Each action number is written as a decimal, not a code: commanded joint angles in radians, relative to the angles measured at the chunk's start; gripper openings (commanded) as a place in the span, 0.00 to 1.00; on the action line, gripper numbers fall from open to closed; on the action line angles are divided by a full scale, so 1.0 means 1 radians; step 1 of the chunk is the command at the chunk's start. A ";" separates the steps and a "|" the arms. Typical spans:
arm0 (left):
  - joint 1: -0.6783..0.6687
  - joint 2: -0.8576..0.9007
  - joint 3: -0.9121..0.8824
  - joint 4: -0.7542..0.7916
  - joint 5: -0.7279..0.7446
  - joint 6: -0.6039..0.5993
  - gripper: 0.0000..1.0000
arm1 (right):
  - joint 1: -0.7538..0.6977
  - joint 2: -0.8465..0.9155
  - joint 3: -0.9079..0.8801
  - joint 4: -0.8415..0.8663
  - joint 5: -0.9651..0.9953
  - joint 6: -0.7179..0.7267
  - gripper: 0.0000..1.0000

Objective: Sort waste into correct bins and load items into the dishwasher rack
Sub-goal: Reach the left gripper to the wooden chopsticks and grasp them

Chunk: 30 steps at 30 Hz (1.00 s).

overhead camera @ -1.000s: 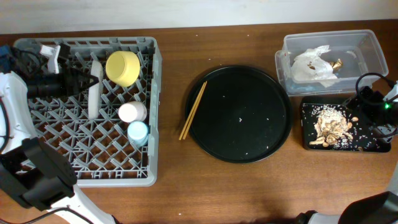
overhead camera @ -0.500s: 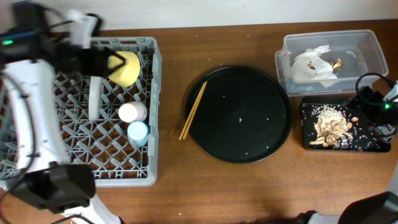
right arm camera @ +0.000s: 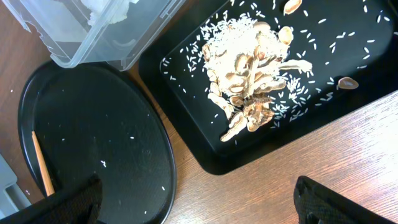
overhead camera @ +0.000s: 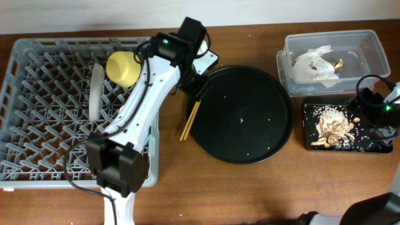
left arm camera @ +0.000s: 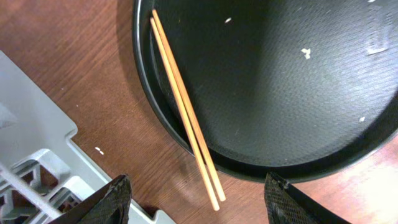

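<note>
**Q:** What changed since the previous frame?
**A:** My left gripper swung off the dishwasher rack and now hangs over the chopsticks. Fingers spread wide, nothing in them.
**Q:** Chopstick position?
**A:** Side by side across the left rim of the round black tray, lower ends on the table.
**Q:** Right side?
**A:** My right gripper is spread wide and empty, above the food scraps in the flat black tray.
</note>
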 commanded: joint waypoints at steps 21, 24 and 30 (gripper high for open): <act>-0.069 0.320 -0.018 0.035 -0.154 0.063 0.65 | -0.001 0.005 -0.004 0.003 0.010 -0.011 0.99; -0.069 0.331 -0.018 0.044 -0.154 0.063 0.65 | -0.001 0.005 -0.004 0.002 0.010 -0.011 0.99; -0.069 0.382 -0.018 0.056 -0.150 0.063 0.59 | -0.001 0.005 -0.004 0.003 0.010 -0.011 0.99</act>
